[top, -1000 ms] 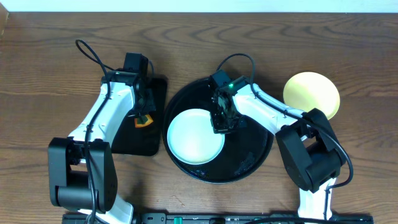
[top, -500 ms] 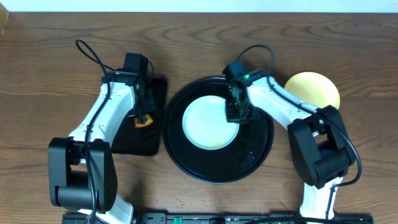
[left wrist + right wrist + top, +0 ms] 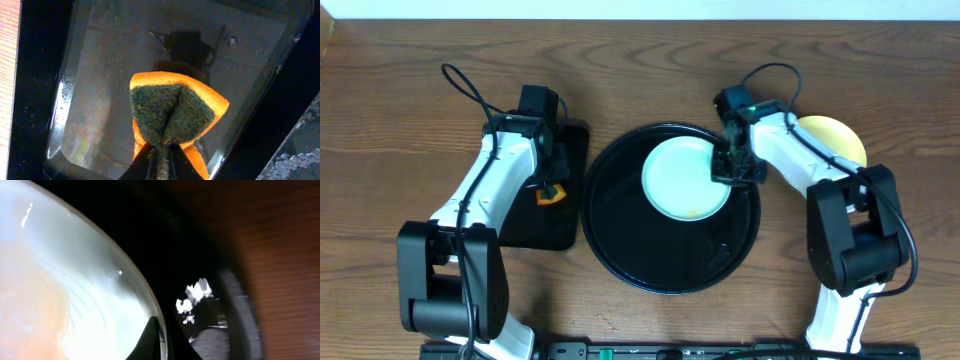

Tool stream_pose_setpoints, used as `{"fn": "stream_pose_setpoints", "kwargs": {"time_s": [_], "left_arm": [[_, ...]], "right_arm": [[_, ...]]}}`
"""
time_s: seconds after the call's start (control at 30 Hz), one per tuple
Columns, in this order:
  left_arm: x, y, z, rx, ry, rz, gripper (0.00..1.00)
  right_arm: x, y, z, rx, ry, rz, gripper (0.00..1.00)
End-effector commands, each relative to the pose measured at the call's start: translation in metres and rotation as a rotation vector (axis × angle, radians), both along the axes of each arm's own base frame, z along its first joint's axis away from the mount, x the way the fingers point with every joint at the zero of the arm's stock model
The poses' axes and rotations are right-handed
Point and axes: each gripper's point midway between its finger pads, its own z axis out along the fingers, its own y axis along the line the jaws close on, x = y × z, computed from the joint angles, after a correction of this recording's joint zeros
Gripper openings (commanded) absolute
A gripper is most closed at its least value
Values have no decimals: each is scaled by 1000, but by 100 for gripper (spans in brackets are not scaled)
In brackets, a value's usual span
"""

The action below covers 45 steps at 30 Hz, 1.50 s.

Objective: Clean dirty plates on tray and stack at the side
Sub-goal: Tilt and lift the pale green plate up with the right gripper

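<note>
Overhead shows your right end effector (image 3: 731,168) clamped on the right rim of the mint-white plate (image 3: 682,178), in the upper right of the round tray (image 3: 610,250). The yellow plate (image 3: 838,138) lies on the surface at right. Your left end effector (image 3: 550,188) pinches the sponge (image 3: 172,112) above the rectangular tray (image 3: 100,75).

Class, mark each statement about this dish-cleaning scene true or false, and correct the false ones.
1. The right gripper pinches the rim of the white plate, over the round tray. True.
2. The left gripper holds a folded sponge. True.
3. The sponge is over the round tray. False: it is over the rectangular tray.
4. The yellow plate lies in the round tray. False: it lies on the table, to the right of that tray.
</note>
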Motion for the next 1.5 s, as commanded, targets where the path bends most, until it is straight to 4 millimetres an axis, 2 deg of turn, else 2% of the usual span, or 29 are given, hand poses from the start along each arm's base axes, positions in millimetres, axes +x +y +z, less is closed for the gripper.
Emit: {"fn": "stream_pose_setpoints", "kwargs": {"time_s": [0.0,0.17,0.33,0.47,0.6,0.73,1.0,1.03,1.2,1.37,1.47], "left_arm": [[-1,1,3,1,-9,-1,13],[-1,1,3,1,-9,-1,14],[-1,1,3,1,-9,-2,14],[-1,1,3,0,-10,-1,14],[-1,1,3,0,-11,-2,14],[0,1,3,0,-13,-1,14],[1,1,3,0,-17,-1,15],[1,1,3,0,-17,-1,17],[1,1,4,-1,-20,2,37],[1,1,4,-2,-21,2,41],[2,1,4,-2,-21,2,41]], "right_arm": [[9,-34,14,-86,-59,-79,1],[18,-55,35,-73,-115,-141,1],[13,-70,36,-84,-88,-155,1],[12,-73,36,-88,-81,-154,1],[19,-61,37,-44,-112,-40,1],[27,-53,51,-32,-173,55,1],[41,-33,115,-18,-396,234,1],[41,-30,124,-21,-420,263,1],[37,-22,145,-108,-484,349,1],[34,-8,155,-259,-530,422,1],[33,2,158,-277,-552,431,1]]}}
